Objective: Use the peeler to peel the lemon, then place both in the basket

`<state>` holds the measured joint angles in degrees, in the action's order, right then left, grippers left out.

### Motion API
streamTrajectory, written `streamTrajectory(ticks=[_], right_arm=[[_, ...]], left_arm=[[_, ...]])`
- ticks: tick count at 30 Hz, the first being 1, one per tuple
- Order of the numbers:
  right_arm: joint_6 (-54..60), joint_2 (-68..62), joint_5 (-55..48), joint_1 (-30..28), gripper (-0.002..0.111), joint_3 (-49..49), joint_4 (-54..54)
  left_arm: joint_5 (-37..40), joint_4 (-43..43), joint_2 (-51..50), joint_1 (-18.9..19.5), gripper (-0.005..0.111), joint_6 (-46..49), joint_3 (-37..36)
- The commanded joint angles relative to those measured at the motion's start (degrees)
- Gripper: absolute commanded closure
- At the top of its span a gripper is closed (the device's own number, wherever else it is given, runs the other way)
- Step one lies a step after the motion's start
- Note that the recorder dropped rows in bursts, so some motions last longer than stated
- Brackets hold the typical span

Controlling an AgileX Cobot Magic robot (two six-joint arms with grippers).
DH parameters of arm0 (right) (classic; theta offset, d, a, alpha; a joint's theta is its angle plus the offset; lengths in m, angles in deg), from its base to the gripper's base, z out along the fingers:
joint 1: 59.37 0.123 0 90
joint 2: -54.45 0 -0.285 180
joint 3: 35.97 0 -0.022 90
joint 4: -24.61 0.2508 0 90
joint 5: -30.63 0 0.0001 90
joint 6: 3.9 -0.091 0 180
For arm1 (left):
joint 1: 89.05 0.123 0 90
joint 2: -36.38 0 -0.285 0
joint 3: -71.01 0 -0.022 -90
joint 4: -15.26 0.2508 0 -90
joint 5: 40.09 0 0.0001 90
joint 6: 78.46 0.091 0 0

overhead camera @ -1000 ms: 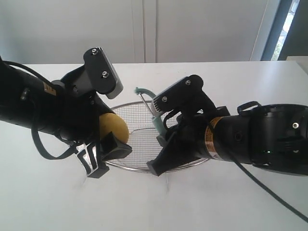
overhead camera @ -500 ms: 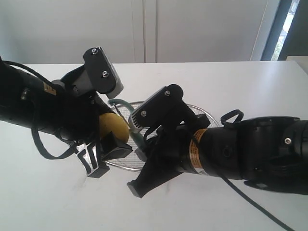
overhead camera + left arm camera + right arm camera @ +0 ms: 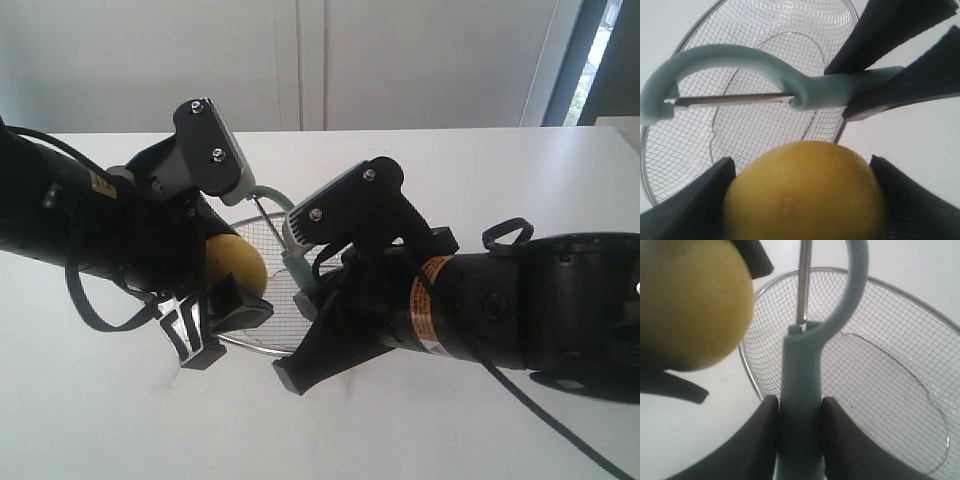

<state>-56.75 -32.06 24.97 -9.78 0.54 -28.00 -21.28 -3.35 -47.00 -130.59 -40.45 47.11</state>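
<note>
The yellow lemon (image 3: 236, 264) hangs above the near-left rim of the wire basket (image 3: 283, 300), with my left gripper (image 3: 215, 325) shut on it. In the left wrist view the lemon (image 3: 805, 192) fills the space between both black fingers. My right gripper (image 3: 305, 335) is shut on the teal handle of the peeler (image 3: 297, 272). The peeler's head points up and away, its blade just beside the lemon. In the right wrist view the peeler (image 3: 800, 385) stands between the pads, with the lemon (image 3: 690, 305) close beside its blade and the basket (image 3: 880, 370) beneath.
The basket (image 3: 790, 20) rests on a white table (image 3: 450, 160), with both arms crowding over its near side. A white wall stands behind the table, and a dark window frame (image 3: 570, 60) at the far right.
The right gripper with the peeler swung left toward the lemon, then came back slightly right and up. The peeler head now sits a little farther from the lemon than a second ago. The left arm has held still.
</note>
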Motion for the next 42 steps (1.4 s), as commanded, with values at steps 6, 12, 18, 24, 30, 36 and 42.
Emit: streamTrajectory(ticks=[6, 12, 18, 24, 30, 36, 42], right_arm=[[-0.33, 0.62, -2.33, 3.25, 0.108, 0.18, 0.56], [-0.33, 0.62, -3.53, 4.42, 0.108, 0.18, 0.88], [-0.33, 1.74, -4.09, 4.63, 0.108, 0.18, 1.46], [-0.33, 4.31, -5.89, 4.63, 0.108, 0.18, 1.6], [-0.33, 7.96, -6.75, 5.11, 0.108, 0.18, 2.22], [-0.33, 14.22, -14.97, 9.84, 0.108, 0.18, 2.72], [-0.33, 21.29, -30.03, 12.21, 0.108, 0.18, 3.03]], left_arm=[[-0.41, -0.64, 0.22, -0.27, 0.107, -0.52, 0.41], [-0.39, -0.37, 0.22, -0.27, 0.107, -0.62, 0.41], [-0.39, -0.22, 0.22, -0.27, 0.107, -0.76, 0.41], [-0.27, -0.22, 0.22, -0.27, 0.107, -0.75, 0.41], [-0.27, -0.22, 0.22, -0.27, 0.107, -0.75, 0.41], [-0.28, 0.03, 0.22, -0.27, 0.107, -0.75, 0.41], [-0.06, 0.01, 0.22, -0.27, 0.107, -2.18, 0.41]])
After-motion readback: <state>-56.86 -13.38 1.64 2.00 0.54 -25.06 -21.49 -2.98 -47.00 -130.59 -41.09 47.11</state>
